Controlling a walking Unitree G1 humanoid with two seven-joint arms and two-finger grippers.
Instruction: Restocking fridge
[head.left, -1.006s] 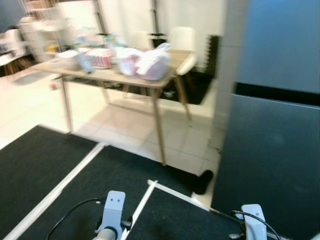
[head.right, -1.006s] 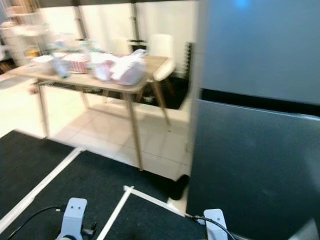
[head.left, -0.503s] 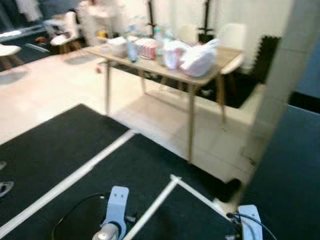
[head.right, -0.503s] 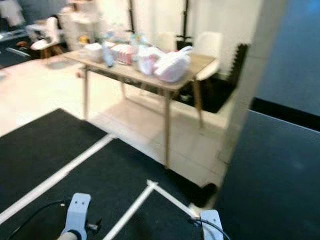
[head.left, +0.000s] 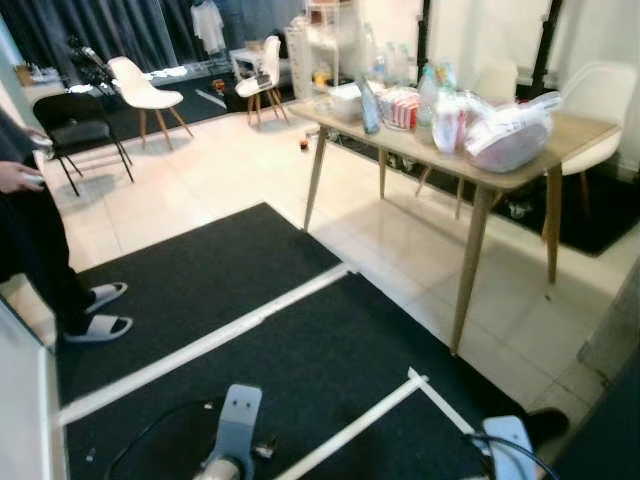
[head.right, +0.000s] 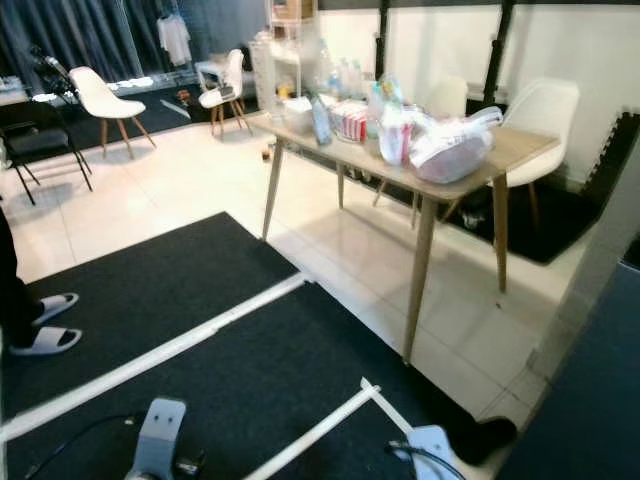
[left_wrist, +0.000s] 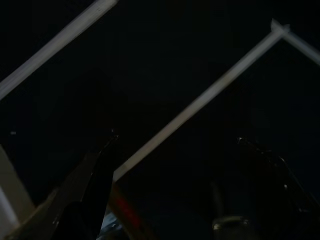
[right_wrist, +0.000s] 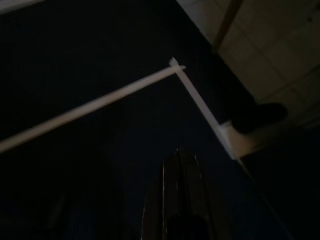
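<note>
A wooden table stands ahead to the right. It carries a filled plastic bag, several bottles and a red-striped box. The dark fridge shows only as a strip at the lower right edge. Both arms hang low over the black mat, with the left wrist and the right wrist at the bottom edge. In the dim left wrist view my left gripper is open and holds nothing. My right gripper looks shut, its fingers pressed together over the mat.
A person in sandals stands at the far left. Farther back are a black chair and white chairs. Another white chair sits behind the table. Black mats with white tape lines cover the floor, and a dark shoe-like object lies near the fridge.
The camera has swung to the left. The fridge has slid to the right edge of the picture, and the person and chairs have come into view. Both arms still hang low.
</note>
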